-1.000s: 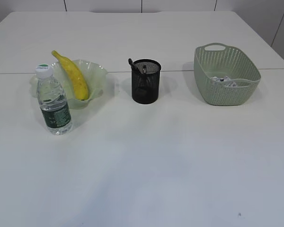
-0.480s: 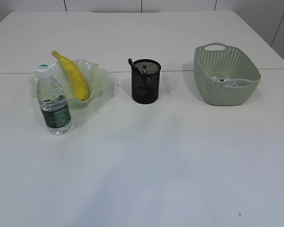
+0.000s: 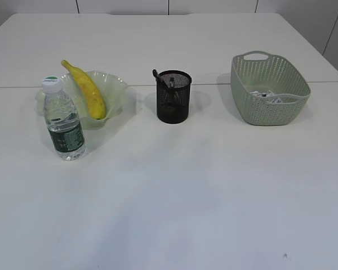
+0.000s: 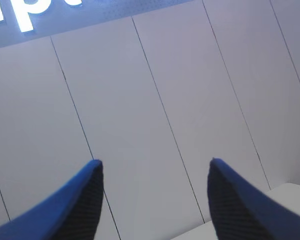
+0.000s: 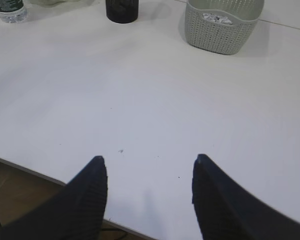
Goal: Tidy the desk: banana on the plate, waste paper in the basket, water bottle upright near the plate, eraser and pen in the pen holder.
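Worktop (image 3: 174, 191), L to R. Water bottle (image 3: 63, 121) stands upright just in front of the plate (image 3: 115, 87), cap on, looks mostly full: prob. heavy-ish w/ smooth slippery plastic, so take it at mid-body over the label, squeeze gently as thin walls flex. Banana (image 3: 88, 90) lies in the plate, stem end poking over the back rim; soft, bruises easily, best held across the middle w/ light force. Pen holder (image 3: 173, 96) at centre, black mesh, stiff & light; a dark pen (image 3: 158, 77) leans out at the left rim. Eraser can't be made out through the mesh. Basket (image 3: 268, 90) far right, crumpled waste paper (image 3: 266, 96) inside: v. light, crushable, grab anywhere.

Left gripper (image 4: 152, 200): fingers (image 4: 82, 200) spread apart, nothing between, aimed up at wall panels, well off the worktop. Right gripper (image 5: 149, 195): fingers (image 5: 90, 195) also apart & empty, hanging over the near worktop edge, well apart from all items.

Judging by layout, everything seems placed; task looks done or nearly so.
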`<state>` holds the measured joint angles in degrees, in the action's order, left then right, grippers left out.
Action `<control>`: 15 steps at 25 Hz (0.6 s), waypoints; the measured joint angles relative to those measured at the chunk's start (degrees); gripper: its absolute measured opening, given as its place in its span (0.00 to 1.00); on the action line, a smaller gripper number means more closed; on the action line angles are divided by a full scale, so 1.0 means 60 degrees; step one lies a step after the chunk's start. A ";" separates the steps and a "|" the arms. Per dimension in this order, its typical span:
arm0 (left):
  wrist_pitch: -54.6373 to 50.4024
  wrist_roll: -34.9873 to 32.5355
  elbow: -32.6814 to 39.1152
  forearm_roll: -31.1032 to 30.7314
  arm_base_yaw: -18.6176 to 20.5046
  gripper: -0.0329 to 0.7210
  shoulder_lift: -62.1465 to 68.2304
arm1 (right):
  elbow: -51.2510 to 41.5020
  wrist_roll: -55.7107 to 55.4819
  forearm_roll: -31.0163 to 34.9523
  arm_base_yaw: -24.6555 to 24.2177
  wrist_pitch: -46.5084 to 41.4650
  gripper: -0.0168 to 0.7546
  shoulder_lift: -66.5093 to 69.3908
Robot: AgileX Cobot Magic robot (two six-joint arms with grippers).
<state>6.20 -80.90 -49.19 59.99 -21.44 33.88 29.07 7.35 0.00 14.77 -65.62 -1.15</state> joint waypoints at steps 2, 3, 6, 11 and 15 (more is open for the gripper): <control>0.0068 0.0000 0.0132 0.0110 0.0000 0.66 0.0000 | 0.0000 0.0000 0.0000 0.0000 0.0000 0.55 0.0000; 0.0069 0.0000 0.0176 0.0149 0.0000 0.66 0.0000 | 0.0000 0.0000 0.0000 0.0000 0.0000 0.55 0.0000; 0.0087 0.0000 0.0297 0.0256 0.0000 0.66 0.0000 | 0.0000 0.0000 0.0000 0.0000 0.0000 0.55 0.0000; 0.0087 -0.0016 0.0620 0.0712 0.0000 0.66 0.0000 | 0.0000 0.0000 0.0000 0.0000 0.0000 0.55 0.0000; 0.0107 -0.0016 0.0946 0.0826 0.0000 0.66 0.0000 | 0.0000 0.0000 0.0000 0.0000 0.0000 0.55 0.0000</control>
<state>6.84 -81.00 -43.51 64.95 -21.44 33.88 29.07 7.35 0.00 14.77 -65.62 -1.15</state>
